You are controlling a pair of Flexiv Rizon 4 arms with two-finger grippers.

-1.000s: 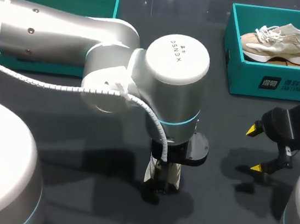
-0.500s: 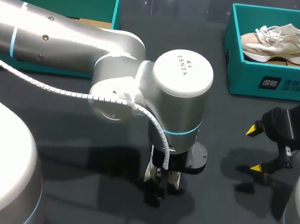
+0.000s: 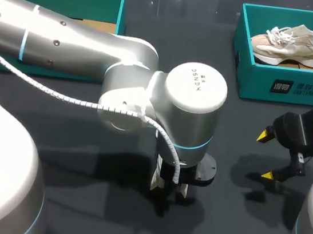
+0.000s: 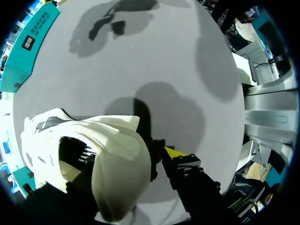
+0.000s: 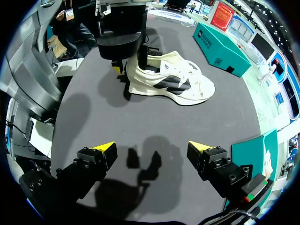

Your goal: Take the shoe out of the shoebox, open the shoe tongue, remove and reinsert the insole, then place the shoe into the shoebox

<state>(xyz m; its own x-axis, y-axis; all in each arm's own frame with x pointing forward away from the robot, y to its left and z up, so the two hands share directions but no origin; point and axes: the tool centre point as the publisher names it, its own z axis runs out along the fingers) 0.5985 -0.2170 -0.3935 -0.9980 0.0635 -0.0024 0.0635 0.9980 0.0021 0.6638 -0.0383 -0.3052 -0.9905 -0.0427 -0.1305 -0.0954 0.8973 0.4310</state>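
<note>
A white shoe (image 5: 173, 86) with black side panels lies on the dark table, mostly hidden under my left arm in the head view, where only a sliver (image 3: 156, 181) shows. My left gripper (image 3: 169, 189) points straight down at its heel. In the left wrist view the heel wall (image 4: 117, 136) sits between the fingers, one inside the shoe and the yellow-tipped one (image 4: 174, 152) against the back. The left gripper (image 5: 129, 61) is shut on it. My right gripper (image 3: 267, 156) hangs open and empty to the right, well short of the shoe (image 5: 152, 149).
A teal shoebox (image 3: 287, 85) at the back right holds a beige shoe (image 3: 296, 44). A second teal box (image 3: 121, 8) stands at the back left, partly behind my left arm. Bare table lies between the two grippers.
My left arm has moved a little lower over the shoe's heel, and its fingers have closed in on the heel. The right arm has not moved.
</note>
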